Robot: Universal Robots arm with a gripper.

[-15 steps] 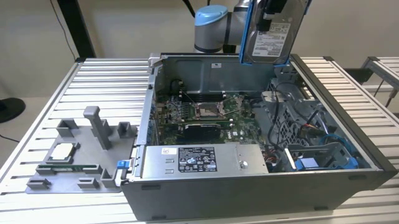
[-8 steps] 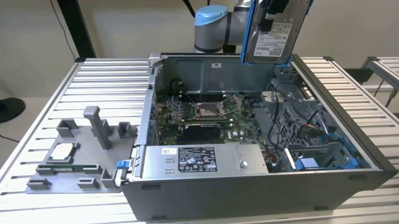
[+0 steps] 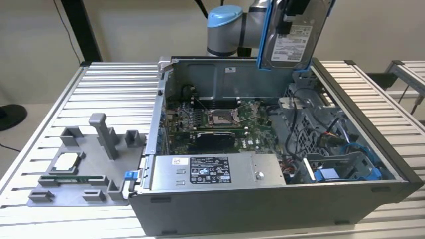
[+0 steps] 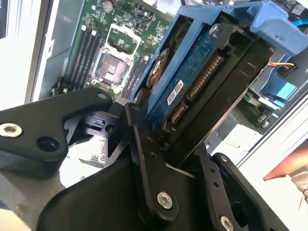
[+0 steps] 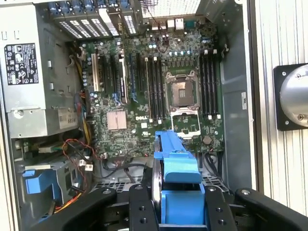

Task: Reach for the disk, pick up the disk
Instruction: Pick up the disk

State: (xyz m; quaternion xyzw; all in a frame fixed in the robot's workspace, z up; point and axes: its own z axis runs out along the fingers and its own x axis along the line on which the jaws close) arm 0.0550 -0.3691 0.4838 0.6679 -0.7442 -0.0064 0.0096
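Note:
The disk point(image 3: 292, 37) hangs upright in the air above the back right corner of the open computer case point(image 3: 279, 204), its white label facing the camera and a blue bracket along its edges. In both wrist views my gripper point(image 4: 168, 142) is shut on the disk point(image 4: 192, 82). Black fingers point(image 4: 139, 144) press on either side of it. In the first wrist view the blue bracket point(image 5: 175, 163) of the disk sits between the two black fingers point(image 5: 139, 202), high over the motherboard point(image 5: 159, 86).
Inside the case lie the motherboard point(image 3: 219, 119), a grey power supply point(image 3: 212, 172) and a blue caddy point(image 3: 345, 172) with cables at the exterior view's right. A grey fixture point(image 3: 83, 164) with a small square chip point(image 3: 66, 162) sits on the slatted table point(image 3: 113, 84).

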